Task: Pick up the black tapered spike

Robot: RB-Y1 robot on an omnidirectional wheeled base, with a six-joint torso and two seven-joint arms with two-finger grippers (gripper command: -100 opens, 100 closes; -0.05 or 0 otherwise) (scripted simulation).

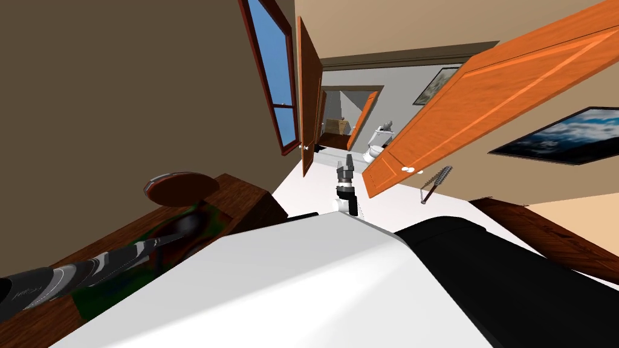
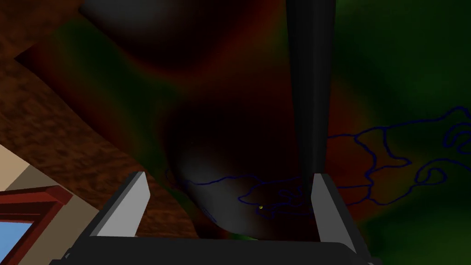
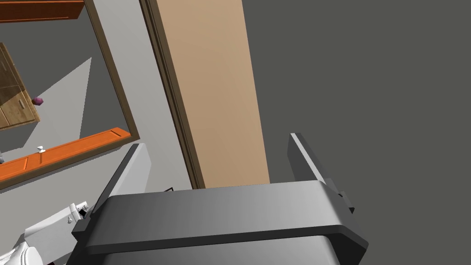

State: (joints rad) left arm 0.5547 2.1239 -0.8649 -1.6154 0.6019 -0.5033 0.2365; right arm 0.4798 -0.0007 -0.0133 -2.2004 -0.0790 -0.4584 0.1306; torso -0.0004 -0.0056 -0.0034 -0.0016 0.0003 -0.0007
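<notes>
The black tapered spike (image 2: 309,92) lies on a green and dark red patterned mat (image 2: 404,60). Its narrow end reaches the inner side of one finger (image 2: 327,202) of my left gripper (image 2: 230,202), which is open just above the mat. A dark rounded patch of the mat shows between the two fingers. In the head view the spike reaches over the mat (image 1: 208,212) on a brown wooden table (image 1: 245,192). My right gripper (image 1: 349,162) is held up ahead of me, open with nothing in it (image 3: 221,168).
A round dark red dish (image 1: 175,184) stands at the table's far end by the brown wall. An orange door (image 1: 483,96) hangs open on the right, another orange door (image 1: 307,90) stands ahead beside a window (image 1: 275,66). A bristled brush (image 1: 436,181) lies on the white floor.
</notes>
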